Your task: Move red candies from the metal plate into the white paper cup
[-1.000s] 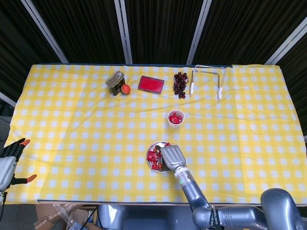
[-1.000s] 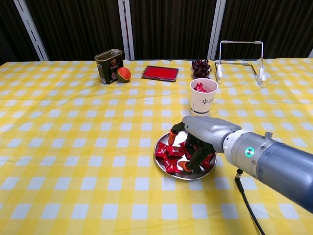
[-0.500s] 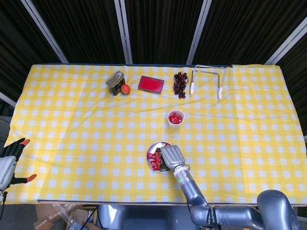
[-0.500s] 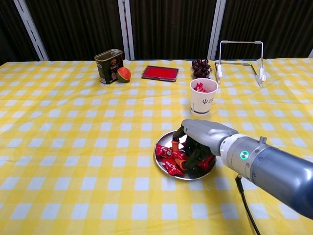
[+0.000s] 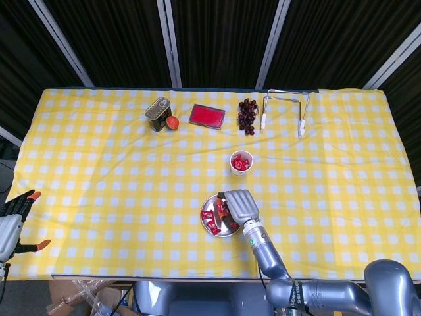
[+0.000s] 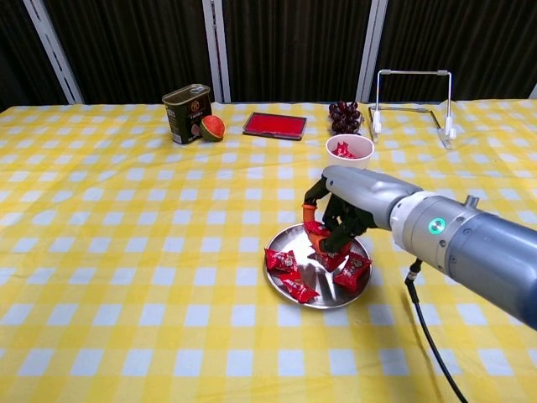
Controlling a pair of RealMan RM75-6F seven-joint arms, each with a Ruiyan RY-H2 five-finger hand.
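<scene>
**Chest view: right hand lifts candy off the plate**

Chest view shows my right hand (image 6: 340, 220) now raised above the metal plate (image 6: 289, 242). A second ago its fingers were down among the wrappers; now they are curled around at least one red candy (image 6: 320, 231), and a second may be caught beneath it, though I cannot tell for sure. I judge the pick has succeeded, and what remains for this piece is the carry to the cup.

The white paper cup (image 6: 350, 149) stands just behind the plate, partly hidden by my hand in this view. It already holds a few red candies; their wrappers show above its rim.

The plate holds loose candies (image 6: 283, 260) toward its left and front, and one at its right edge. Its middle now shows bare metal.

From the head view, the right hand (image 5: 239, 206) covers the right half of the plate (image 5: 208, 212), with the cup (image 5: 241, 162) just beyond. My left hand (image 5: 14, 220) is far left of the plate, over the table's left edge, fingers spread and holding nothing.

Well behind the plate, along the far edge, sit a tin can (image 6: 186, 112), a red tray (image 6: 274, 125), dark grapes (image 6: 345, 114) and a wire stand (image 6: 411, 102).
</scene>
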